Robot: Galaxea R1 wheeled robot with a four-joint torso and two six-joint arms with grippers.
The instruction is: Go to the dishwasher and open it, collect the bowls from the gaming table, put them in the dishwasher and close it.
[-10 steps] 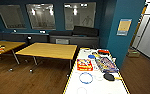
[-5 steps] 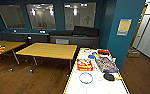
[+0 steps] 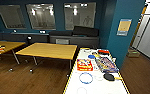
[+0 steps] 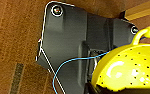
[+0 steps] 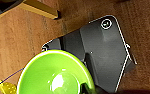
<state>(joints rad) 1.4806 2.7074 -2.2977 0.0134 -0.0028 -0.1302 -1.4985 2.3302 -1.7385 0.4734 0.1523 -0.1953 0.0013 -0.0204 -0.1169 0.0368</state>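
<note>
Off at ten o'clock stand two plain yellow-topped tables (image 3: 48, 50). At five o'clock lies the white-topped, yellow-edged gaming table (image 3: 101, 87), bearing a white blue-rimmed shallow bowl (image 3: 86, 78), a small blue bowl (image 3: 91, 56) and a black bowl (image 3: 109, 76) among colourful board-game boxes (image 3: 84, 64). A perforated yellow colander (image 4: 126, 70) sits at my left gripper (image 4: 93, 86) and a glossy lime-green bowl (image 5: 53, 75) at my right gripper (image 5: 87, 88); whether either is clamped I cannot tell. I judge a slow, square approach best, wrists level

You are seeing the gaming table (image 3: 73, 85) running off the picture's edge, its small bowls (image 3: 86, 77) blurring.
</note>
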